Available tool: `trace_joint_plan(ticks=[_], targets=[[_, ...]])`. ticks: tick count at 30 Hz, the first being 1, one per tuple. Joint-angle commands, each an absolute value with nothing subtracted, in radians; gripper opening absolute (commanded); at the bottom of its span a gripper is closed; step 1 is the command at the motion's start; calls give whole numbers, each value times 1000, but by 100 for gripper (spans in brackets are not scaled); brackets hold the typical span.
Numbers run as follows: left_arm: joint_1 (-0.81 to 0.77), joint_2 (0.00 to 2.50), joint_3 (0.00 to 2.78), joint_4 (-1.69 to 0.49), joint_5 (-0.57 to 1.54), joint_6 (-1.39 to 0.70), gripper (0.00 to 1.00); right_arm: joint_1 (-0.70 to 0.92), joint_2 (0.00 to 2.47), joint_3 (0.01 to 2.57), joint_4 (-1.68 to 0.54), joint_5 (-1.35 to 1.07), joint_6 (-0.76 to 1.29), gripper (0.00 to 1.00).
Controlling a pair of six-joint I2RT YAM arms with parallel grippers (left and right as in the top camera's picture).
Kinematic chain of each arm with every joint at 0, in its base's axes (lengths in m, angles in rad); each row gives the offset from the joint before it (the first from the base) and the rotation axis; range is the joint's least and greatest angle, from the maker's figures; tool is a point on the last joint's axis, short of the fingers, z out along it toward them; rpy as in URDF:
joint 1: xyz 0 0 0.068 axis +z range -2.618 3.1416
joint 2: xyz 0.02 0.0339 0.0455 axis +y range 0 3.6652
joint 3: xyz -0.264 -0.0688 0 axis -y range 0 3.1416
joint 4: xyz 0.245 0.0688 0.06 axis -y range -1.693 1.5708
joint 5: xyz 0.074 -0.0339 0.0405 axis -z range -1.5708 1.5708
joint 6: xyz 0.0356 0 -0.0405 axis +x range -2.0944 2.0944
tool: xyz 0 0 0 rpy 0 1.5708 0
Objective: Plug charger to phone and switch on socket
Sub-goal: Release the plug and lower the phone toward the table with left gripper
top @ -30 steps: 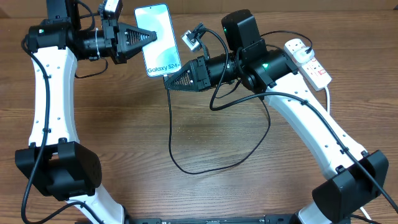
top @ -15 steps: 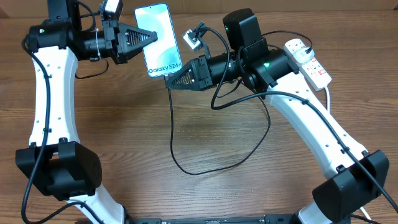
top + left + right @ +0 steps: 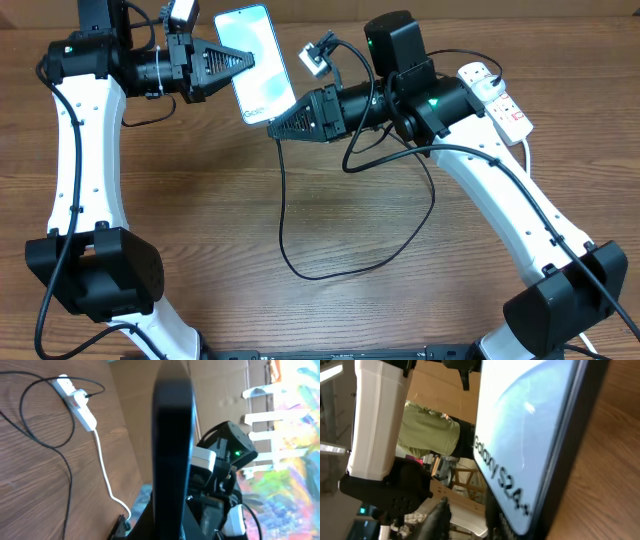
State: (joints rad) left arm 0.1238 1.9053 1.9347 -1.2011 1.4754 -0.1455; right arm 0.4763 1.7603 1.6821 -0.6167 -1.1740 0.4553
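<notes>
The phone (image 3: 256,58), with its blue-teal screen facing up, is held off the table at the back, tilted. My left gripper (image 3: 243,62) is shut on its left edge. In the left wrist view the phone (image 3: 172,435) shows edge-on as a dark bar between the jaws (image 3: 170,527). My right gripper (image 3: 275,128) is at the phone's bottom edge, letting go of the tip of the charger (image 3: 300,268), whose black cable hangs down and loops over the table. The right wrist view shows the phone screen (image 3: 525,435) close above the fingers (image 3: 467,520); the tip is hidden. The socket (image 3: 494,96) lies at the back right.
The socket's white cord (image 3: 528,150) runs down the right side past my right arm. In the left wrist view the socket (image 3: 77,402) and its cord (image 3: 107,480) lie on the wood, with black cable (image 3: 62,455) looping beside them.
The phone has tilted and shifted slightly right. My right gripper has moved up and right against the phone's bottom edge, now covering part of the dark text.
</notes>
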Motion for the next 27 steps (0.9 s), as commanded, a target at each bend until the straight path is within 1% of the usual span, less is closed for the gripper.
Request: trace_joint_plan(ticks=[1, 3, 4, 6, 8, 11, 15, 17, 21, 27], targets=[[92, 1891, 1953, -1203, 1453, -121, 4, 463, 1728, 1703, -596, -1145, 446, 52], [92, 1891, 1953, -1198, 1402, -145, 4, 463, 1728, 1703, -613, -1118, 446, 71], [92, 1891, 1953, -1195, 1382, -154, 4, 463, 1728, 1703, -636, -1082, 446, 78], [92, 1891, 1953, -1185, 1350, -160, 4, 463, 1728, 1703, -687, -1003, 446, 85], [92, 1891, 1953, -1167, 1349, -163, 4, 463, 1728, 1703, -740, -913, 446, 90], [91, 1891, 1953, -1142, 1321, -183, 4, 463, 1728, 1703, -790, -809, 446, 94], [87, 1893, 1953, -1147, 1138, -207, 4, 455, 1728, 1703, -863, -656, 444, 95], [80, 1900, 1953, -1156, 1091, -206, 4, 443, 1728, 1703, -913, -551, 445, 95], [63, 1932, 1953, -1155, 1052, -197, 4, 414, 1728, 1703, -997, -407, 445, 97], [-1, 2061, 1953, -1154, 1035, -157, 4, 365, 1728, 1703, -1085, -297, 445, 98]])
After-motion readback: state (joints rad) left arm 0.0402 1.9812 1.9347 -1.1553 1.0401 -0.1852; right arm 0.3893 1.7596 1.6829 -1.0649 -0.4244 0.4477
